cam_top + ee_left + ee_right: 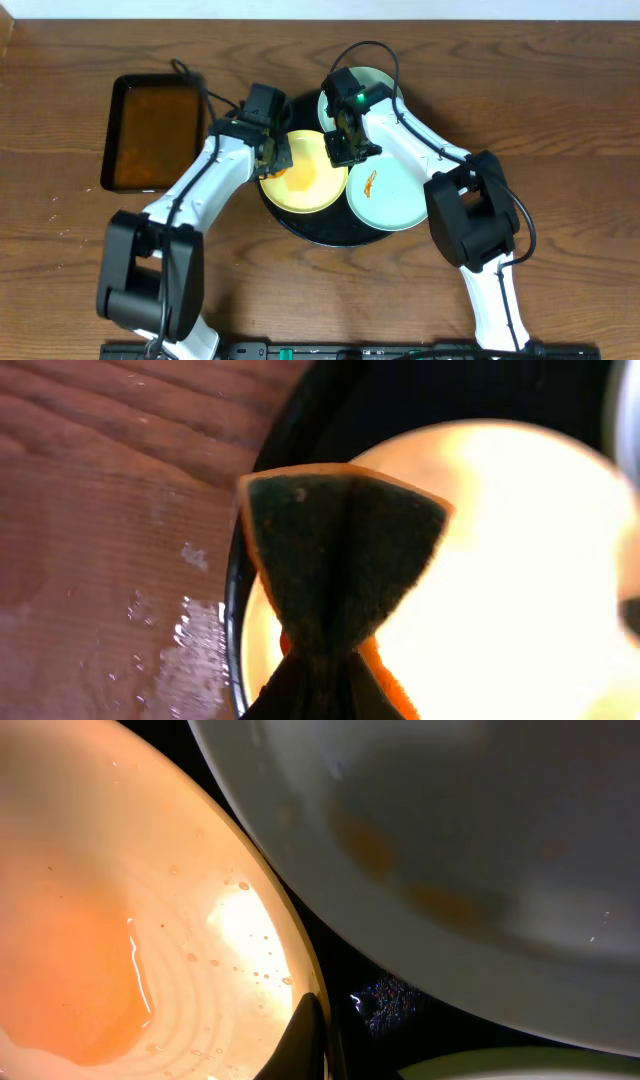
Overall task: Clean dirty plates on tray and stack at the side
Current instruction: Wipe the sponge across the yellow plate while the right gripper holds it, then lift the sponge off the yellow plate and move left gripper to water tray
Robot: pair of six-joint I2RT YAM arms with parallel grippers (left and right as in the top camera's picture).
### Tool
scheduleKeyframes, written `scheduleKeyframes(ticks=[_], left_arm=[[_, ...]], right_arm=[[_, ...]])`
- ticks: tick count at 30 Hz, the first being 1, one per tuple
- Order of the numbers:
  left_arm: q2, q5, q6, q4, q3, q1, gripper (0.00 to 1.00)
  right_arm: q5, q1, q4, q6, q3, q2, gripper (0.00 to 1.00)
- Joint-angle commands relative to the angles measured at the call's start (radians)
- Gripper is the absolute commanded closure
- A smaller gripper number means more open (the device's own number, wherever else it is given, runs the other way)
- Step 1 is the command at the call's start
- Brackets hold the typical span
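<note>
At far left a rectangular tray (112,135) of brownish liquid is noted on the bench (60,120), well apart from the work. Water drops (190,630) are seen on the wood just outside the round black tray (330,232). More drips are likely if the sponge is carried out over that rim. The left tool (276,152) is clamped on a folded sponge (340,550), green side forward, held over the left edge of the yellow plate (305,185). The plate lies on the round tray with a watery orange smear (90,970) across its middle. If the sponge is pressed near that edge, the plate may be tipped or skated across the glossy tray. The right tool (345,150) is set at the plate's right rim. Two dark fingertips are seen there, but whether the rim is gripped cannot be told. A loose hold on a wet rim would let the plate slip against the mint plate at right (395,195). That plate touches it or nearly so, and its orange streak (369,183) is unwiped. The far mint plate (375,80) is partly hidden under the right arm and could be knocked.
</note>
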Motion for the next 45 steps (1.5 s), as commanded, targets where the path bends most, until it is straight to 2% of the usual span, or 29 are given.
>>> scheduleKeyframes(ticks=[1,5,11,14,16,22,27,32,35,42,45], left_arm=[[0.008,0.014,-0.201,0.002,-0.008,0.003,0.93],[0.054,0.015,-0.277,0.031,-0.022,-0.012,0.93],[0.152,0.126,-0.277,0.114,-0.024,-0.051,0.92],[0.184,0.121,-0.277,0.126,-0.024,-0.063,0.92],[0.193,0.087,-0.271,0.117,-0.024,-0.064,0.93],[0.193,-0.179,-0.254,-0.022,-0.023,-0.039,0.92],[0.169,-0.263,-0.186,-0.138,0.0,0.006,0.93],[0.095,-0.263,-0.183,-0.158,0.018,0.021,0.92],[0.033,-0.227,-0.183,-0.14,0.018,0.016,0.92],[0.001,0.094,-0.186,-0.05,0.007,0.009,0.92],[0.022,0.137,-0.209,-0.01,-0.013,-0.009,0.93]], right_arm=[[0.003,0.011,-0.001,-0.008,0.004,0.021,0.98],[0.003,0.011,-0.001,-0.008,0.004,0.021,0.98],[0.003,0.011,-0.002,-0.008,0.004,0.021,0.98],[0.003,0.011,-0.002,-0.008,0.004,0.021,0.99],[0.003,0.011,-0.003,-0.008,0.004,0.021,0.98],[0.003,0.011,-0.005,-0.008,0.004,0.021,0.98],[0.003,0.011,-0.004,-0.008,0.004,0.021,0.98],[0.003,0.011,-0.004,-0.008,0.004,0.021,0.98],[0.003,0.011,-0.004,-0.008,0.004,0.021,0.98],[0.003,0.011,-0.001,-0.008,0.004,0.021,0.98],[0.003,0.011,-0.001,-0.008,0.004,0.021,0.98]])
